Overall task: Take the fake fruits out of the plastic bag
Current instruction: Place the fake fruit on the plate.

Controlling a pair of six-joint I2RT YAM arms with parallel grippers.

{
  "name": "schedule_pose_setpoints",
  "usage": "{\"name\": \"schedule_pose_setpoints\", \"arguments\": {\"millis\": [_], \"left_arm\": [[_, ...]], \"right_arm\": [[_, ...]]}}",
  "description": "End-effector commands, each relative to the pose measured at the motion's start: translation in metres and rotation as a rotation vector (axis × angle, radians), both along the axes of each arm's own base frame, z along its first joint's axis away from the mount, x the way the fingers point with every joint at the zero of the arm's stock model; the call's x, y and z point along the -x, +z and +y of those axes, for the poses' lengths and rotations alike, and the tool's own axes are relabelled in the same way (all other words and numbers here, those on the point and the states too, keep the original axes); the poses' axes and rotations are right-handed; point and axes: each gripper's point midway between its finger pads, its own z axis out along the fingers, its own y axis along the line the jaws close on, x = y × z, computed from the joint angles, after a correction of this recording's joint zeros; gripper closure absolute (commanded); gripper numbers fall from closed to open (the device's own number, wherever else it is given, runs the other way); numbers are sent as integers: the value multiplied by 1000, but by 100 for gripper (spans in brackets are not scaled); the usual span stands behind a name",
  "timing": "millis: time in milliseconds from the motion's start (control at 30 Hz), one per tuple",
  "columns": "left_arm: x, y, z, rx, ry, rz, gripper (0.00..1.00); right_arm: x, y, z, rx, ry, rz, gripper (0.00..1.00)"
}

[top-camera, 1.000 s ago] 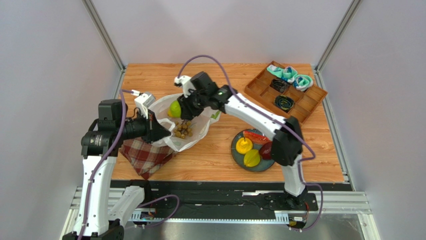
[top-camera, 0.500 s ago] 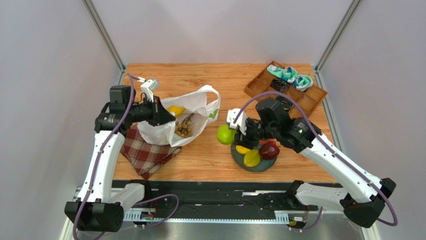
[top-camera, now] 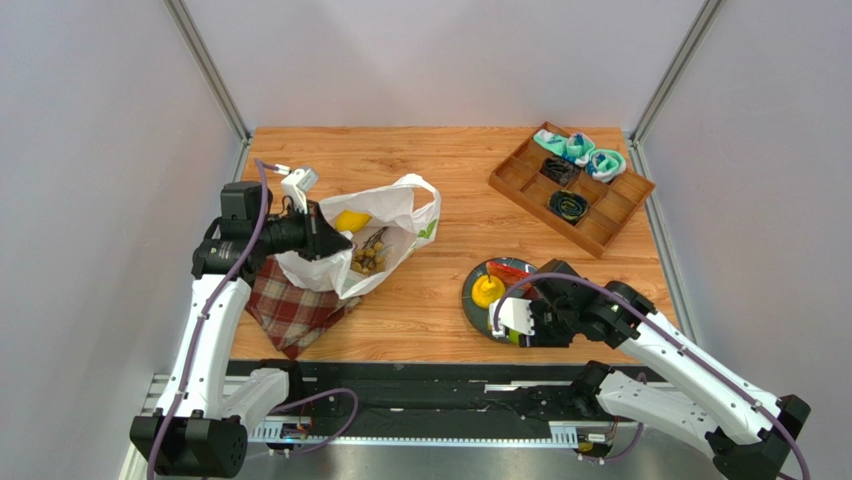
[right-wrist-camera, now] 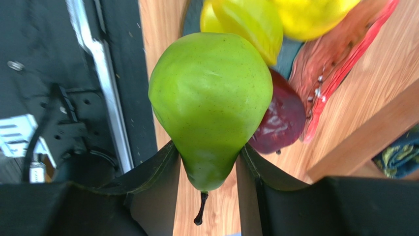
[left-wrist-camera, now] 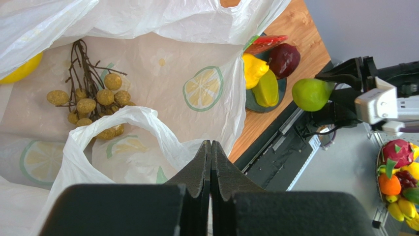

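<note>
The white plastic bag (top-camera: 392, 215) lies open at the table's left. My left gripper (top-camera: 335, 243) is shut on its near rim (left-wrist-camera: 147, 128) and holds that side up. Inside the bag lie a brown grape bunch (left-wrist-camera: 93, 105) and a yellow fruit (top-camera: 352, 220). My right gripper (right-wrist-camera: 207, 148) is shut on the narrow end of a green pear (right-wrist-camera: 211, 108), above the near edge of the dark plate (top-camera: 472, 305). On the plate sit a dark red apple (right-wrist-camera: 283, 118), a red watermelon slice (top-camera: 510, 268) and two yellow fruits (left-wrist-camera: 253, 69). The top view hides the pear under my right wrist.
A red plaid cloth (top-camera: 290, 310) lies under the bag's near-left side. A wooden compartment tray (top-camera: 600, 215) with teal rolled socks (top-camera: 580, 148) stands at the back right. The black rail (top-camera: 430, 375) runs along the near edge.
My right gripper carried the pear out of the bag, across to the right, and now holds it over the plate's near edge. The left gripper still holds the bag rim, shifted slightly.
</note>
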Motion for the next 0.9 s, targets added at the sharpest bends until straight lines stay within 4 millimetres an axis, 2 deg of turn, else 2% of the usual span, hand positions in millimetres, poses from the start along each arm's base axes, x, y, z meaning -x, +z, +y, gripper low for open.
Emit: {"name": "schedule_pose_setpoints", "arguments": {"millis": [0,167,367,633,867], "left_arm": [[-3,11,0,13,5,-49,100],[-1,6,1,5,5,-43,100],[1,4,1,8,7,-39,100],[3,-1,3,7,12,-31,100],[4,-4,3,7,14,-24,100]], "right_arm": [[-28,-4,-15,103,-60,-122,75],[-30,1,-11,81,-54,-134,75],[-22,-12,-12,109,7,-95,74],[-35,-23,4,74,20,-117,69],[-39,-44,7,107,88,-121,64]]}}
